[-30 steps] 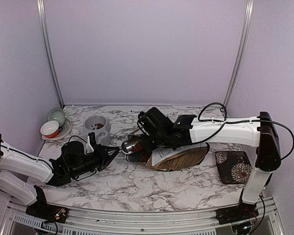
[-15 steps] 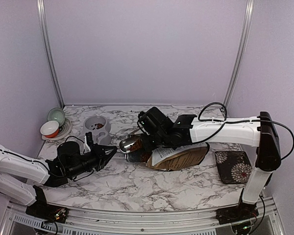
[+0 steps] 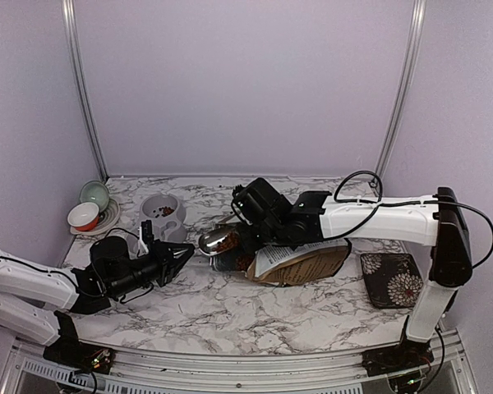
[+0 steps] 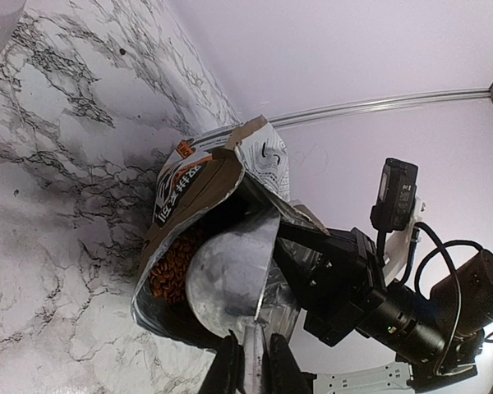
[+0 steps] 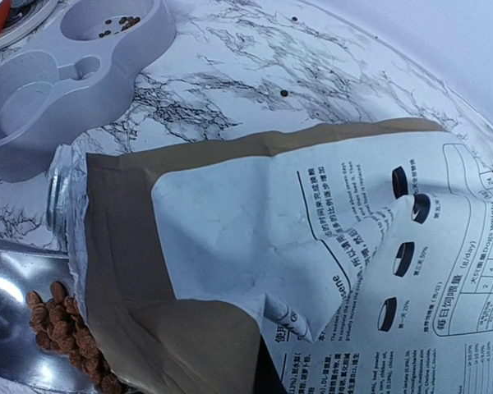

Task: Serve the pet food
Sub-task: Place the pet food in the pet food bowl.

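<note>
From above, the left gripper, pinching a metal scoop by its handle, has risen slightly; the scoop carries pet food at the bag mouth. The right gripper, pressed together, holds the bag's edge.

Left wrist: more pet food lies inside the bag.

Right wrist: marble table, grey feeder, lilac wall.

A brown-and-white printed bag fills the middle and right. Reddish-brown kibble lies on shiny silver at the bag's lower left edge. Above and left of the bag, a grey double feeding dish sits on the marble bench, with stray pellets beyond the bag.
</note>
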You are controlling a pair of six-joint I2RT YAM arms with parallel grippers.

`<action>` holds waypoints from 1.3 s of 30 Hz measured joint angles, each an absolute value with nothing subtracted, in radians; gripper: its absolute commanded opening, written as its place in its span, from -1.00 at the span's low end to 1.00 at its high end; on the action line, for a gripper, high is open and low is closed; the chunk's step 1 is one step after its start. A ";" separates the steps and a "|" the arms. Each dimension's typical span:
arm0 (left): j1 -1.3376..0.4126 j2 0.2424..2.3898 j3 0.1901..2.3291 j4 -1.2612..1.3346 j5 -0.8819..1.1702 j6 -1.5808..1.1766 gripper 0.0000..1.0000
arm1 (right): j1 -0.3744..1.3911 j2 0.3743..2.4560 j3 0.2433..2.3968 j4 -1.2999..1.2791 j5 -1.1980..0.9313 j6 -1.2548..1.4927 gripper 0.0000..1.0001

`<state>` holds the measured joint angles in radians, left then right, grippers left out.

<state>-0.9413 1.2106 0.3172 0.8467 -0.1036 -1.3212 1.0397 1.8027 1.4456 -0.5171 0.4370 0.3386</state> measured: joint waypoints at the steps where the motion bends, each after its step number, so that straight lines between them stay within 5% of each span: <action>1: -0.940 1.206 0.315 0.847 -0.102 -1.322 -1.00 | 1.039 1.802 1.446 -0.517 0.437 0.338 -1.00; 39: -0.910 0.988 0.280 0.779 -0.087 -1.324 -1.00 | 1.026 1.729 1.451 -0.551 0.512 0.302 -1.00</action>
<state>-0.9100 0.9878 0.2802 0.7792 -0.0872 -1.3239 1.0256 1.7287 1.4509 -0.5510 0.5117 0.3019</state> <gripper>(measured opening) 0.110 0.004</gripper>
